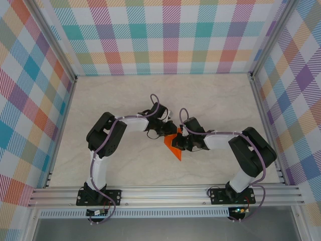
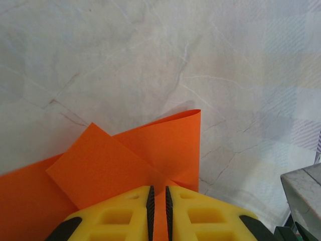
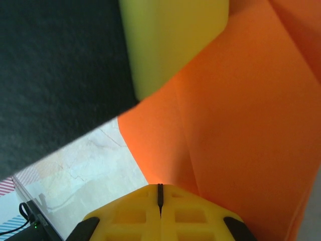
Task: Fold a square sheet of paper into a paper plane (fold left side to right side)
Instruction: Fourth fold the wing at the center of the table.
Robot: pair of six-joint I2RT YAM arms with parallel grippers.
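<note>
Tons of free table (image 1: 125, 95) in the upper half; left arm (image 1: 108, 135), right arm (image 1: 251, 150) and orange paper (image 1: 172, 146) jam the center.

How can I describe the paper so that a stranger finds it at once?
On the pale marbled table inside the checked walls, find where the robot's left hand and right hand almost meet. Between them is the partly folded sheet of paper, the only bright orange thing on the table.

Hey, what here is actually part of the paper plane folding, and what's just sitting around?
Part of the job:
- orange paper, partly folded
- left gripper, shut on the orange paper
- right gripper, shut, at the paper's edge

Just around:
- marbled table
- plaid walls
- aluminium frame rail
</note>
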